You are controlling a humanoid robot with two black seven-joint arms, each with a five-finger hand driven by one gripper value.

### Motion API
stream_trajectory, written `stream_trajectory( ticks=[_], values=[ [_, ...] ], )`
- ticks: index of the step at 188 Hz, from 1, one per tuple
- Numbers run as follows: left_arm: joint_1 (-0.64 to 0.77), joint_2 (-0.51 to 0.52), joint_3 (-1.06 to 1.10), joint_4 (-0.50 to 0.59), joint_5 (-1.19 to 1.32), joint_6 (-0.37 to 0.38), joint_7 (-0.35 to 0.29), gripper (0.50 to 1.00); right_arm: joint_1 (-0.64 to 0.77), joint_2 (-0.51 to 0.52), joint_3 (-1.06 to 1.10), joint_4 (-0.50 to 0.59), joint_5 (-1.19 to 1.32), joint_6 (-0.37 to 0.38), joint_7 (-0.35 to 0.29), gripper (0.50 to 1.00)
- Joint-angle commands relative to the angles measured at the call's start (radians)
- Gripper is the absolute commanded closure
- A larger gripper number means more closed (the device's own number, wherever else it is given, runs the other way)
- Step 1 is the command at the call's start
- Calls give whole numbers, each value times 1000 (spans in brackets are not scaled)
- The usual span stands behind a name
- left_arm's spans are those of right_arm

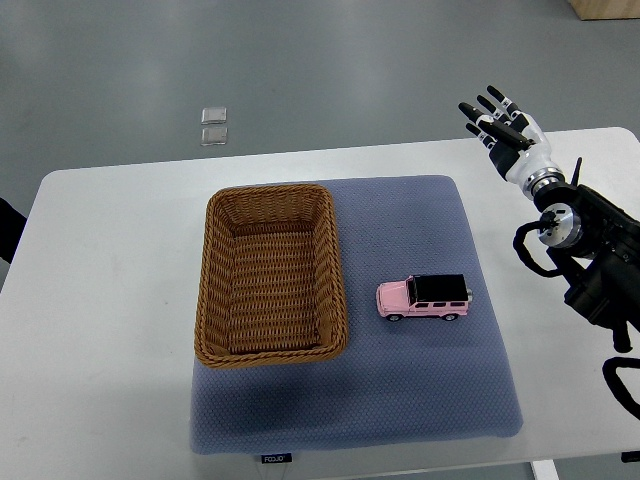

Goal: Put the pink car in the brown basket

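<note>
A pink toy car (424, 297) with a black roof lies on the blue-grey mat (400, 390), its nose pointing left. Just left of it stands the brown wicker basket (215, 290), with nothing inside. My right hand (497, 118) hovers at the table's far right edge, well above and to the right of the car, fingers spread and holding nothing. Its black forearm runs down the right side of the picture. The left arm just shows at the left edge.
The mat lies on a white table (100, 330). Two small clear squares (214, 125) lie on the grey floor beyond the table. A bit of my left arm pokes in at the left edge.
</note>
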Motion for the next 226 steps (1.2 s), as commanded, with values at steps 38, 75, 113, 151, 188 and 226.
stream_trajectory(
  ticks=[38,75,113,151,188,226],
  values=[
    [0,0,0,0,0,0,0,500,8,0,0,0,0,0,0,593],
    [0,0,0,0,0,0,0,500,9,-14,-3,37,18,-6,-2,593],
    [2,0,0,0,0,0,0,500,6,-65,-26,144,20,-58,-2,593],
    [2,0,0,0,0,0,0,500,43,-155,-190,285,6,-124,-12,593],
    [2,0,0,0,0,0,0,500,173,-285,-468,393,-46,-112,-12,593],
    [0,0,0,0,0,0,0,500,376,-405,-822,525,-308,-69,-14,595]
  ],
)
